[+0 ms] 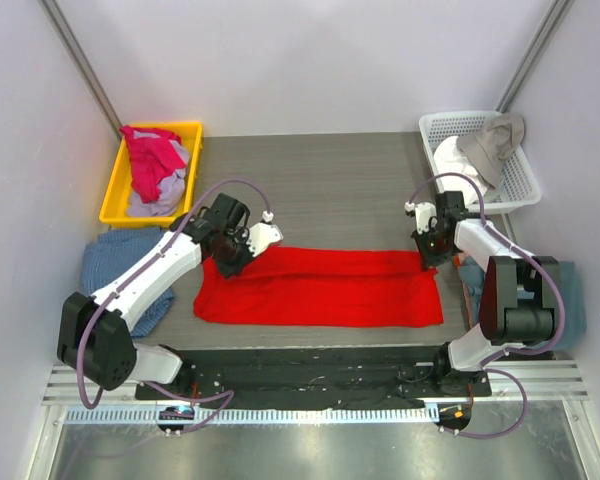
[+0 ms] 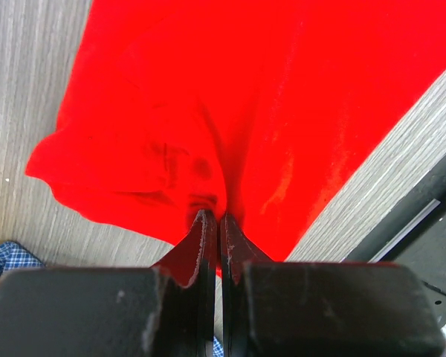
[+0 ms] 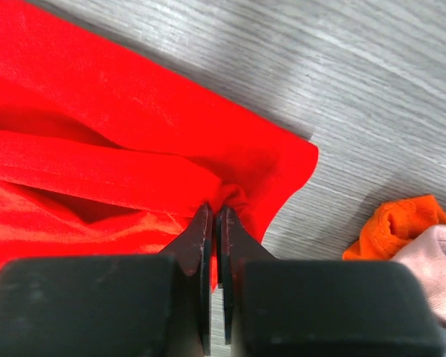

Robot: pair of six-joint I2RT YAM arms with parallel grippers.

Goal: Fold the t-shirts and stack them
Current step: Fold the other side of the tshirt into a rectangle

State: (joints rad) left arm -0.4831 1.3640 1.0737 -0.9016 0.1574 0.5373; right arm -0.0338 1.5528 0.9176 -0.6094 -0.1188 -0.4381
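Along the front edge of the bench (image 1: 330, 180), the red t-shirt (image 1: 320, 290) is pinched at its far edge by the left gripper (image 2: 213, 217) and the right gripper (image 3: 213, 212), which should be moved together so that a straight fold is obtained.

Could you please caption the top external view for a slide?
Left gripper and right gripper pinch opposite ends of the red t-shirt.

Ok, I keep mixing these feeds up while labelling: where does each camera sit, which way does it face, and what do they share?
Top external: above and behind the bases, looking down on the grey wood-grain table; left arm and right arm show.
Left wrist: on the left arm, facing along its shut jaws at the pinched bright red cloth t-shirt.
Right wrist: likewise, along its shut jaws at the t-shirt's other end.
Shared: all three see the t-shirt.
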